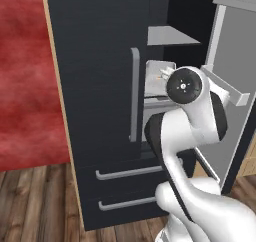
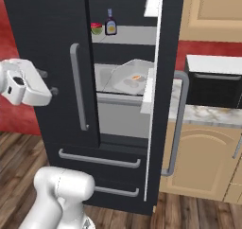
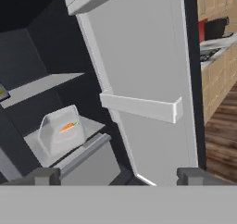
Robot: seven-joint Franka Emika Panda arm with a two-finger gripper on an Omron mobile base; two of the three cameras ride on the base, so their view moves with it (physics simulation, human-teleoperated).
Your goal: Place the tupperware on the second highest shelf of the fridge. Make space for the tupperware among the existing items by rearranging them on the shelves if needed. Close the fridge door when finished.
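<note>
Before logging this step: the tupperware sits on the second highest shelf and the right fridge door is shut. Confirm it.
Not quite. The tupperware does sit on the second highest shelf, but the right fridge door stands open, as the hand view shows.

Arm is folded up high off the base: lower link rises from the bottom of both base views, elbow bent sharply, forearm angling back up to the wrist. End effector (image 3: pixel 118 176) empty, nothing between the 2 dark fingertips (image 3: pixel 45 176), which sit far apart at opposite sides of the hand view, so jaws are wide. In the right base view the white hand body sits far left, level with mid-frame.
</note>
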